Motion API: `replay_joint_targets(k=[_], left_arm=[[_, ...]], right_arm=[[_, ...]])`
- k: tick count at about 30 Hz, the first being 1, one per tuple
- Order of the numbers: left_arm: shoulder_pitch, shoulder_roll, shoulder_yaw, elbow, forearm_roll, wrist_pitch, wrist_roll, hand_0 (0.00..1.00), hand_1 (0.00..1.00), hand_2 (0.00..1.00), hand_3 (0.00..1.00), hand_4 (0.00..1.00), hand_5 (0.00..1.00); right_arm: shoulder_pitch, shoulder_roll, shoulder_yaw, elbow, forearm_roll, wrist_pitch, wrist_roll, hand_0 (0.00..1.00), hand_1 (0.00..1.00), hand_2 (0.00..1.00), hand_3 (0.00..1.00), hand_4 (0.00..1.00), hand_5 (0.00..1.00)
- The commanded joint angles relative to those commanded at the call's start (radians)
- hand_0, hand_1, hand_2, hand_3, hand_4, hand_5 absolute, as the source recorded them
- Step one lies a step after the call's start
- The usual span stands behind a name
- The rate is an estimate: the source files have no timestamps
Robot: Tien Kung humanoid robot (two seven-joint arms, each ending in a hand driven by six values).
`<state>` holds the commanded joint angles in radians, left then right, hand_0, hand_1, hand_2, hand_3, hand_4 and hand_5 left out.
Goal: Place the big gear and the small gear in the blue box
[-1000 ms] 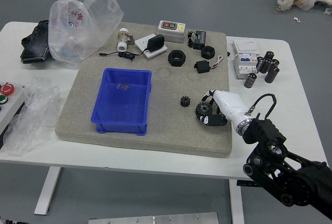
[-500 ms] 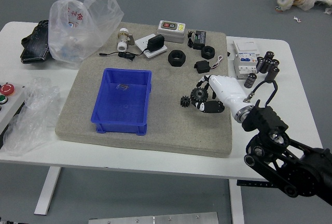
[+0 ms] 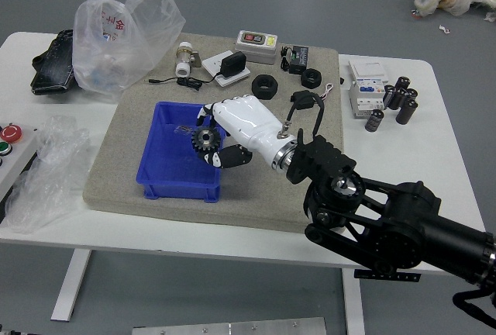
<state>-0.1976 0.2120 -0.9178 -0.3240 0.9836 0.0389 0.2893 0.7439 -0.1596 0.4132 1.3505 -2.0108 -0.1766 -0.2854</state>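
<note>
big gear (image 3: 206,141) over blue box (image 3: 172,168); white table (image 3: 155,238), grey floor (image 3: 201,288)

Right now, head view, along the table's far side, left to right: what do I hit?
Black pouch → clear plastic bag → white fitting → pale box with red switches → small black box → white carton.
</note>
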Motion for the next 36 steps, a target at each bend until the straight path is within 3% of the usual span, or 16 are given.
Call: replay_joint_targets(k=[2, 3, 8, 9, 16, 23, 29, 36], left_arm=[[0.001, 0.000, -0.003, -0.001, 0.003, -0.001, 0.002, 0.590, 0.495, 0.529, 0.638, 0.657, 0.184], [0.002, 0.000, -0.004, -0.001, 0.004, -0.001, 0.004, 0.591, 0.495, 0.528, 0.637, 0.657, 0.184], [0.001, -0.001, -0.007, -0.001, 0.008, -0.002, 0.004, 0.591, 0.495, 0.528, 0.637, 0.657, 0.184], [-0.001, -0.002, -0.007, -0.001, 0.008, -0.002, 0.003, 0.591, 0.495, 0.529, 0.637, 0.656, 0.183], [-0.002, 0.000, -0.006, 0.000, 0.008, -0.001, 0.002, 0.591, 0.495, 0.529, 0.637, 0.656, 0.182], [-0.002, -0.003, 0.000, 0.000, -0.001, 0.001, -0.001, 0.591, 0.495, 0.529, 0.638, 0.656, 0.181], [0.002, -0.004, 0.001, 0.000, -0.005, 0.002, 0.000, 0.591, 0.495, 0.529, 0.638, 0.656, 0.181], [-0.003, -0.006, 0.003, 0.000, -0.007, 0.002, -0.002, 0.591, 0.495, 0.528, 0.637, 0.656, 0.182]], right_arm=[[0.014, 0.002, -0.028, -0.006, 0.016, 0.007, -0.001, 0.438, 0.584, 0.605, 0.651, 0.371, 0.048], [0.021, 0.002, -0.040, -0.006, 0.026, 0.010, -0.003, 0.482, 0.760, 0.862, 0.874, 0.539, 0.135], [0.038, 0.006, -0.074, -0.005, 0.050, 0.022, -0.017, 0.482, 0.760, 0.862, 0.874, 0.539, 0.135], [0.039, 0.007, -0.079, -0.006, 0.054, 0.024, -0.020, 0.484, 0.815, 0.966, 0.994, 0.570, 0.140], [0.033, 0.002, -0.086, -0.002, 0.077, 0.013, -0.019, 0.478, 0.822, 0.986, 0.998, 0.597, 0.157], [-0.016, -0.032, 0.026, 0.016, 0.079, -0.050, 0.001, 0.457, 0.785, 0.955, 0.998, 0.603, 0.172], [-0.056, -0.078, 0.122, -0.075, 0.105, -0.059, -0.002, 0.450, 0.756, 0.918, 0.967, 0.601, 0.165], [-0.047, -0.095, 0.050, -0.181, 0.171, -0.053, 0.011, 0.444, 0.732, 0.891, 0.944, 0.613, 0.169]])
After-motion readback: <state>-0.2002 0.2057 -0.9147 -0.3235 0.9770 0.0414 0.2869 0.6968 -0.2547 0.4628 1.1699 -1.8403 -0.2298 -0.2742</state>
